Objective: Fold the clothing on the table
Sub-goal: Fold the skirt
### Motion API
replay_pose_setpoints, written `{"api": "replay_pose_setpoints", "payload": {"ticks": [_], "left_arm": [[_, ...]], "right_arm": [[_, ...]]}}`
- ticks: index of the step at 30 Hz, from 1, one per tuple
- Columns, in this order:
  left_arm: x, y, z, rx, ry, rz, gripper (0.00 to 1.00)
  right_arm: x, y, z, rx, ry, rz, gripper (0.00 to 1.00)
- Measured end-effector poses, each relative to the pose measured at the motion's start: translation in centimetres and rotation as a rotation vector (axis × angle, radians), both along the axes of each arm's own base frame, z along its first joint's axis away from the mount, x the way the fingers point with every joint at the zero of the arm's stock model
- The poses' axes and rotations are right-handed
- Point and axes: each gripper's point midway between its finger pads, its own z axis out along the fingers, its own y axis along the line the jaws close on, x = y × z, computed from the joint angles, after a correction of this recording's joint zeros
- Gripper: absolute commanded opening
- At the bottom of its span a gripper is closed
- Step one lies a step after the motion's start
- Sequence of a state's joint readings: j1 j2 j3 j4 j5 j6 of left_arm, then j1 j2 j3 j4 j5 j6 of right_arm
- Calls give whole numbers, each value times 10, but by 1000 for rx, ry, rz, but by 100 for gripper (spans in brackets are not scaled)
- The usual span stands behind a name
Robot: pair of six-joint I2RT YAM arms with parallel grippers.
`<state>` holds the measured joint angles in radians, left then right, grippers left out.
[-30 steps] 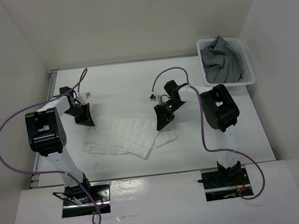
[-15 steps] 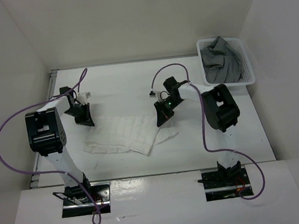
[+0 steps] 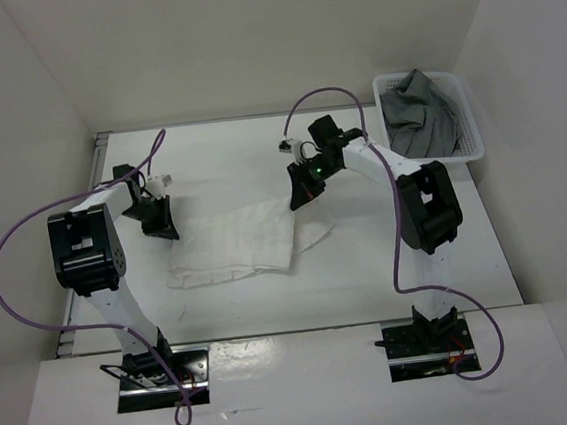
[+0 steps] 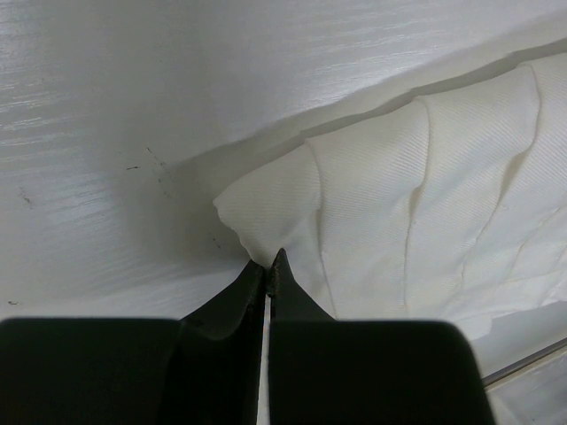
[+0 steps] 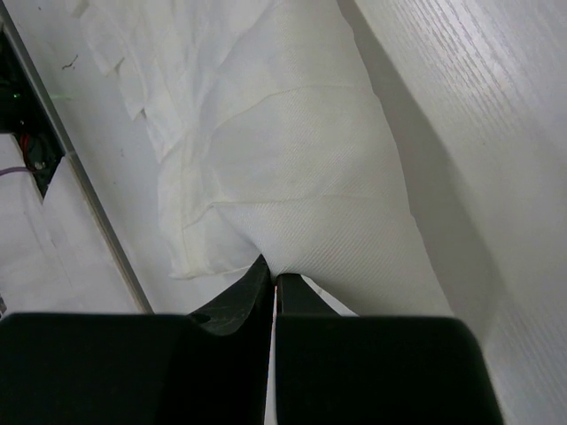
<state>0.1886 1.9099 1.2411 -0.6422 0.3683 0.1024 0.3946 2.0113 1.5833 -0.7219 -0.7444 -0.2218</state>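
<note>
- Top external view, starting at the left: the left tool [image 3: 168, 231] sits low on the counter [image 3: 218, 158], right at the far-left corner of the skirt [image 3: 236, 242].
- Left wrist view confirms it: the jaws are pressed together, pinching a small nub of that corner, and the pleats fan away to the right.
- Between the arms, the skirt stretches left to right, its long axis running from one tool to the other. The bulk lies on the near side of both, towards the arm bases.
- It looks thin and white, with faint pleat lines. The left part is fairly flat, the right end rumpled, with a flap spilling out past the right tool.
- On the right, the right tool [image 3: 300, 201] is also clamped shut on cloth. In its wrist view a puffed fold of fabric rises from between the closed tips.
- Each arm is nearest its own corner, and the right tool is carrying its end towards the far edge.
- Far right, a white basket [image 3: 463, 145] holds a grey garment [image 3: 419, 109], well apart.
</note>
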Motion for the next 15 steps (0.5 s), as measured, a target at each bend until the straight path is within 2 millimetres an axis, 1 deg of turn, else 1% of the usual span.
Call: {"api": "replay_pose_setpoints", "payload": {"ticks": [6,11,15], "left_arm": [[0,-1,0,-4,-1,-1,0],[0,-1,0,-8,-4,-4,0],[0,-5,0,-27,-9,-10,0]], "right_arm": [[8,3,17,15,-25,3,0],[15,8,34,75,-28,7,0],[30,5,46,114,-29,-33,0]]}}
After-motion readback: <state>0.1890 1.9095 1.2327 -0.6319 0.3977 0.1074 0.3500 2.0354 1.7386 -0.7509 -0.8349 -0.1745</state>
